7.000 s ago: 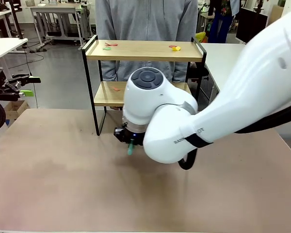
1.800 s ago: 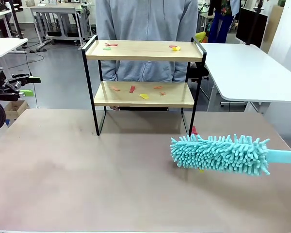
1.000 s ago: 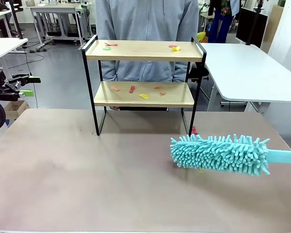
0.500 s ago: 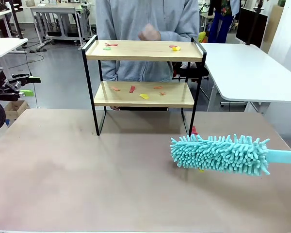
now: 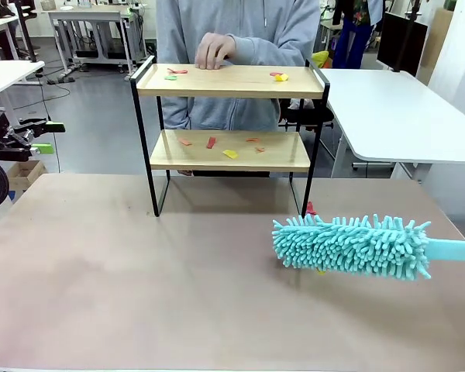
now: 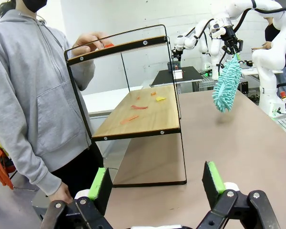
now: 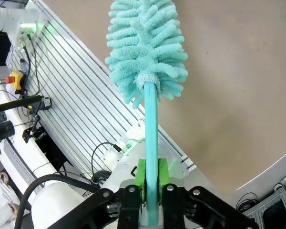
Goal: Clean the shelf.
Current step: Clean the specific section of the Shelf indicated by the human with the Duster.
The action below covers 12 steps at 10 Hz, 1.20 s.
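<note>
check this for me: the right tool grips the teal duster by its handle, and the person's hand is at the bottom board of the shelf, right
Not quite. The person's hand is at the top board of the shelf, not the bottom one; the front view shows it. The rest holds: the right tool is shut on the duster by its handle.

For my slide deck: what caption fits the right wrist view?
Right gripper clamps the teal duster by its handle, fluffy head out over the brown table.

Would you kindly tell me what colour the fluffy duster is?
The duster is turquoise, clearest in the front view.
</note>
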Motion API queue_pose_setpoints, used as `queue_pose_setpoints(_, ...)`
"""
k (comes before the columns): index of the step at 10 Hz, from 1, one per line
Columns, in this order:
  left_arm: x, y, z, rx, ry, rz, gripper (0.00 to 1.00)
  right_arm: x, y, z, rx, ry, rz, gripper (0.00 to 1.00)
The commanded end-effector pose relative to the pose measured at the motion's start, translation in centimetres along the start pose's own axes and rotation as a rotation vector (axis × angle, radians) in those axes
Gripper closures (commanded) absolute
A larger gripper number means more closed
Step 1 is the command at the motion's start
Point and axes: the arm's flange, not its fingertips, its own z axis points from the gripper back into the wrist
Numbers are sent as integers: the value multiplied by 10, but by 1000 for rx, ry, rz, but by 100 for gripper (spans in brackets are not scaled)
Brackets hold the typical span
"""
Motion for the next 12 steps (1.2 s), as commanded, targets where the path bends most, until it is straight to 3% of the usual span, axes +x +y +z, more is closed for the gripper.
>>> queue_pose_setpoints(1,2,-2,-2,2,5,-6,0,1,3,1,2,-11,-21,87)
queue_pose_setpoints(11,2,-2,-2,2,5,-6,0,0,0,0,0,0,0,87)
queue_pose_setpoints(12,2,-2,-2,2,5,-6,0,17,16,17,11,-77,22,87)
